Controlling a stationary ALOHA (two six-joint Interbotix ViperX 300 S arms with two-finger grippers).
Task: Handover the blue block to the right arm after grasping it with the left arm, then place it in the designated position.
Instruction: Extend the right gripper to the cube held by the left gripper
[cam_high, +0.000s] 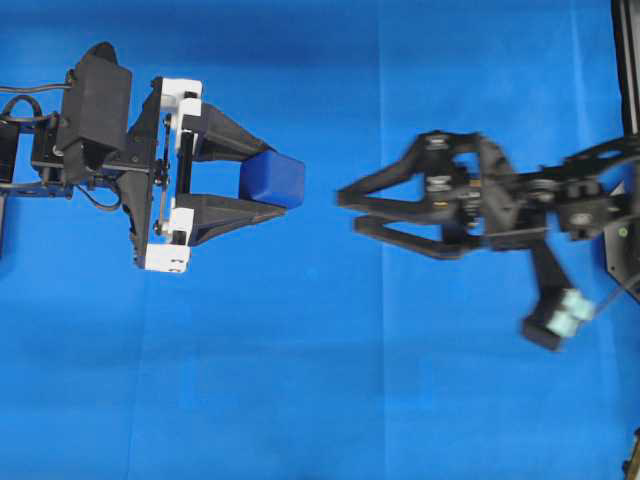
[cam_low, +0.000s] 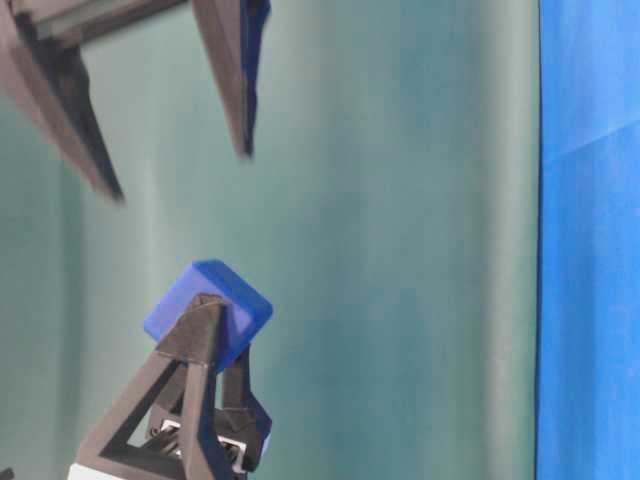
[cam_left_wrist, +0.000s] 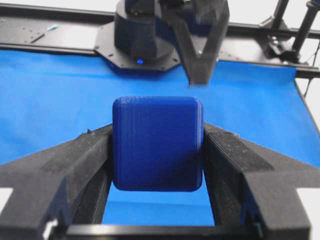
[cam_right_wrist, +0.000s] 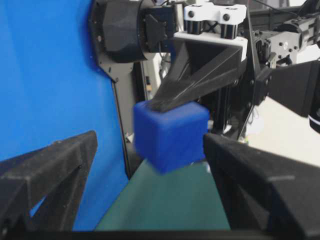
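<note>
Now | left tool (cam_high: 262, 180) gripping blue block (cam_high: 272, 178) | right tool (cam_high: 347, 210) wide open

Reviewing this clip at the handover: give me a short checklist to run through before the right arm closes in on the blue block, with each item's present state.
1. Left tool clamped on the blue block: ok, a finger on each side in the left wrist view.
2. Block sticks out past the left fingertips for a second grip: ok.
3. Right tool open: ok, fingers spread wider than the block in the right wrist view.
4. Right tool already around the block: not ok, a gap of blue cloth separates them overhead.
5. Right tool lined up with the block: cannot tell, its picture is blurred.
6. Designated position in view: cannot tell, no marker shows.
</note>
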